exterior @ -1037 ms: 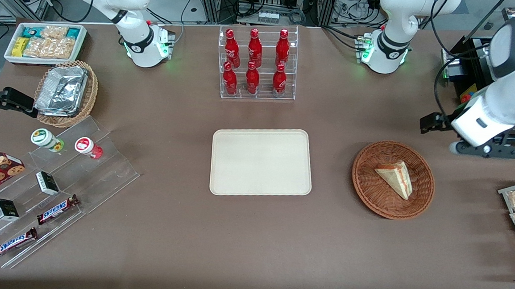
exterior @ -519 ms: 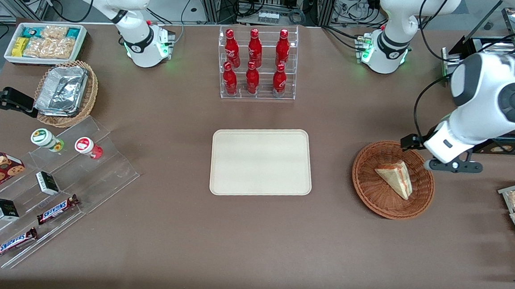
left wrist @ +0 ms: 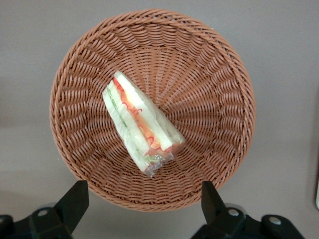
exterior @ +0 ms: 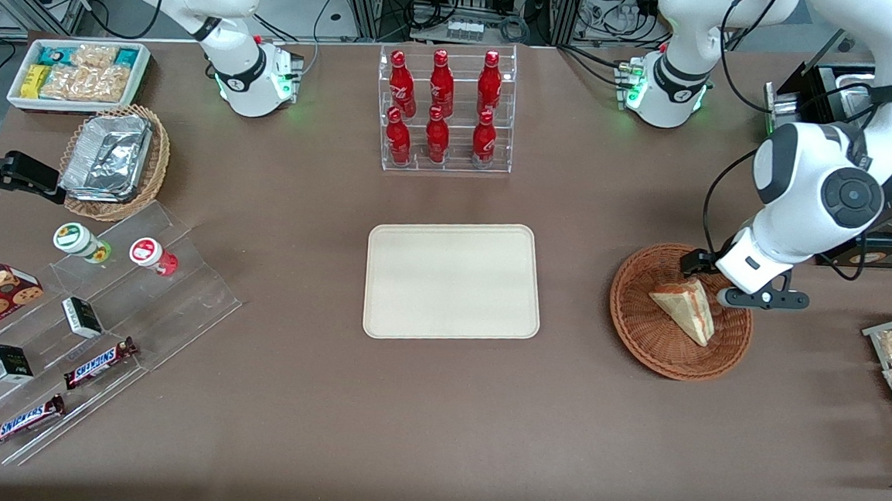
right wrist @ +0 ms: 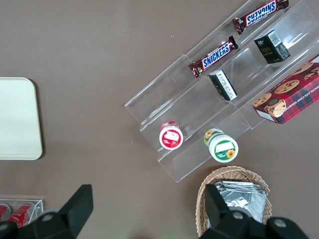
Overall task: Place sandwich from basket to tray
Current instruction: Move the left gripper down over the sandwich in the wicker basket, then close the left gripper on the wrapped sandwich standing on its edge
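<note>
Spanning the whole scene, the brown surface [exterior: 313, 397] is seen carrying the cream tray [exterior: 453, 280] at its middle, with nothing on it. Toward the working arm's end, well apart from the tray, the reddish-brown basket [exterior: 646, 336] is placed. The sandwich [exterior: 682, 307] is seen lying inside the basket. The gripper [left wrist: 142, 206] is held above the basket, fingers spread wide, nothing grasped.

Sandwich [left wrist: 142, 123] in basket [left wrist: 219, 74], gripper [left wrist: 143, 199] spread wide above
</note>
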Action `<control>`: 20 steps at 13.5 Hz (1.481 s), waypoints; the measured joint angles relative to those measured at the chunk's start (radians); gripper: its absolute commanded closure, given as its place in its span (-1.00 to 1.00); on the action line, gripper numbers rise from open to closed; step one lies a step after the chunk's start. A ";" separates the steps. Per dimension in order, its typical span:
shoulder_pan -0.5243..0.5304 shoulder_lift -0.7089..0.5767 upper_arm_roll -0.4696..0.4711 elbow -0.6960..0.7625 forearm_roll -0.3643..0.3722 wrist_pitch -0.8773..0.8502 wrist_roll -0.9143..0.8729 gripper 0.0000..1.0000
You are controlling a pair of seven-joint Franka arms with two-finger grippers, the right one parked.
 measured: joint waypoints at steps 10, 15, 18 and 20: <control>-0.001 0.073 -0.001 -0.003 0.035 0.076 -0.571 -1.00; -0.001 0.100 -0.001 -0.003 0.035 0.138 -0.687 -1.00; -0.001 0.124 -0.001 -0.009 0.034 0.184 -0.705 -1.00; 0.000 0.141 -0.001 -0.017 0.034 0.207 -0.707 -1.00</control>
